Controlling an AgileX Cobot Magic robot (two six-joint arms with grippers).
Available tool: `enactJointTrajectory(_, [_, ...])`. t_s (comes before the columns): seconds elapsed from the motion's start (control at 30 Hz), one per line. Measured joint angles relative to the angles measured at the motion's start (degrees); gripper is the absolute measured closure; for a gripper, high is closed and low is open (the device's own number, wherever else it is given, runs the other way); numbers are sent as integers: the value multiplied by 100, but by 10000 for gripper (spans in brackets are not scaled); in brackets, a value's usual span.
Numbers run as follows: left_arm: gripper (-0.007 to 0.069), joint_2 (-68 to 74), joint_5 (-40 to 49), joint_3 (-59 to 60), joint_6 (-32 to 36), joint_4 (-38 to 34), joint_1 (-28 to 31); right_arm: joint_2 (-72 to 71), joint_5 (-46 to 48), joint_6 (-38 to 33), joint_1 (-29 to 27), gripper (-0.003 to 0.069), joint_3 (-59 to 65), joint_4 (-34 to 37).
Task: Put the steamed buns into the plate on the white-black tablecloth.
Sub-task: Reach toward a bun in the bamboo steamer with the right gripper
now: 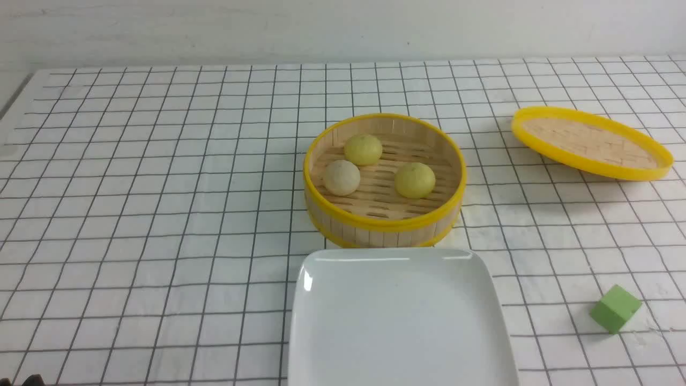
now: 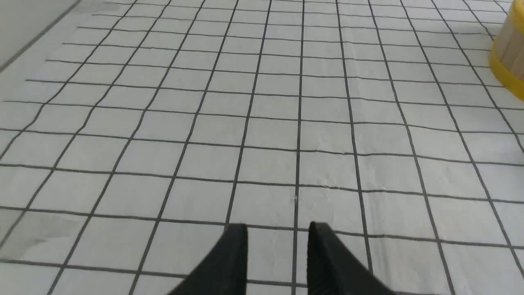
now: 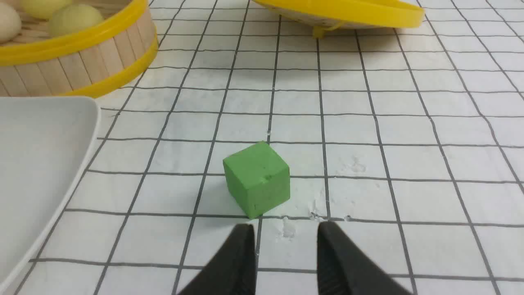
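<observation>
Left jaws spread, low over tablecloth [image 2: 262, 123], right jaws spread, pointing at green cube [image 3: 257, 178] just ahead

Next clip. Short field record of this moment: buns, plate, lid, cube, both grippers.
buns: three steamed buns, all in the steamer basket
plate: bare, nearer the robot than the basket
lid: off, on the tablecloth right of the basket
green cube: on the cloth, right of the plate
left gripper: open, empty, over bare cloth
right gripper: open, empty, green cube just ahead
</observation>
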Motion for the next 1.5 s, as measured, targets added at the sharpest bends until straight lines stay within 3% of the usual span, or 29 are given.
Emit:
enactJointTrajectory(1.3, [384, 0, 0, 0, -17, 23, 0, 0, -27, 0, 0, 419, 0, 0])
enactJointTrajectory(1.37, [384, 0, 0, 0, -373, -210, 0, 0, -101, 259, 0, 419, 6, 405])
enactJointTrajectory(1.5, [384, 0, 7, -7, -1690, -1510, 0, 0, -135, 1140, 0, 419, 24, 1759])
